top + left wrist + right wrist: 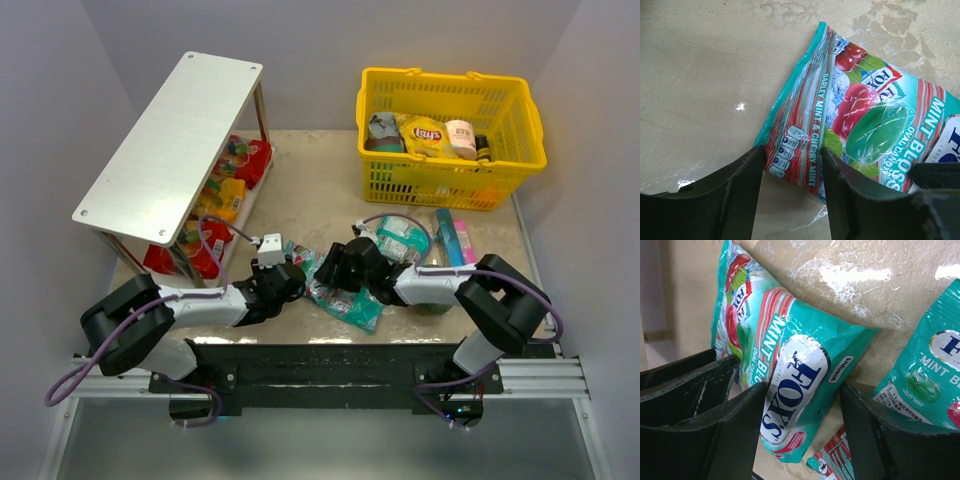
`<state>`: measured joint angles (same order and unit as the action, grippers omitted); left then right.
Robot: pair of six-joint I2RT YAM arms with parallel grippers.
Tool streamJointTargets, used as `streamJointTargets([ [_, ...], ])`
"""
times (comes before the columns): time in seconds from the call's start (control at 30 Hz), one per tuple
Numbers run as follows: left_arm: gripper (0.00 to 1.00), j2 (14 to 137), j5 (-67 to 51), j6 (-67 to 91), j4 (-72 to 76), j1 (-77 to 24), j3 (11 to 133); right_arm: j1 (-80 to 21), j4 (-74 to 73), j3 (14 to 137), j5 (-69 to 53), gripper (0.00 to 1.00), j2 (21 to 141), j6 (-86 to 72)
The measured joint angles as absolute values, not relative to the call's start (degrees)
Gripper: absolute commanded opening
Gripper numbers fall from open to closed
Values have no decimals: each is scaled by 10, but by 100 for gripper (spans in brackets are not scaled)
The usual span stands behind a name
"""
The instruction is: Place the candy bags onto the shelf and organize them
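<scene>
Left wrist view: flat glossy teal plastic candy bag printed "Mint Blossom" lies flat on the mottled beige surface. Left gripper has its fingers drawn in either side of the bag's striped edge band. Can't tell whether it's a real clamp.

Right gripper is spread wide and straddles the white Fox's label end of the same bag. Nothing is gripped there.

Handling guess: light, soft film, slick, with loose sweets shifting inside. It will sag and may slide out. Pinch the seam or edge band, not the bulging middle.

Orientation: print up, striped band toward the left gripper, long axis apparently running off to frame right, far end at the right gripper.

The bag sits front centre, well apart from the long white two-tier shelf at back left.
</scene>
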<state>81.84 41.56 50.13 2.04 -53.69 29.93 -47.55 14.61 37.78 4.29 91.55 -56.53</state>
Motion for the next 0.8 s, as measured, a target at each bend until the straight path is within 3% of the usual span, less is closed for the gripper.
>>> streamJointTargets([
  [0.1, 54, 811, 414, 504, 22, -537, 293, -475, 156, 368, 44, 51, 913, -581],
  [0.23, 55, 789, 407, 504, 16, -537, 282, -475, 153, 356, 46, 22, 905, -596],
  [0.43, 57, 738, 397, 503, -17, -537, 265, -475, 140, 353, 47, 0, 885, -605],
  [0.63, 59, 700, 388, 497, -35, -537, 256, -476, 126, 353, 47, 0, 871, -603],
  [0.8, 68, 652, 363, 463, -62, -537, 259, -476, 95, 354, 50, 0, 823, -590],
])
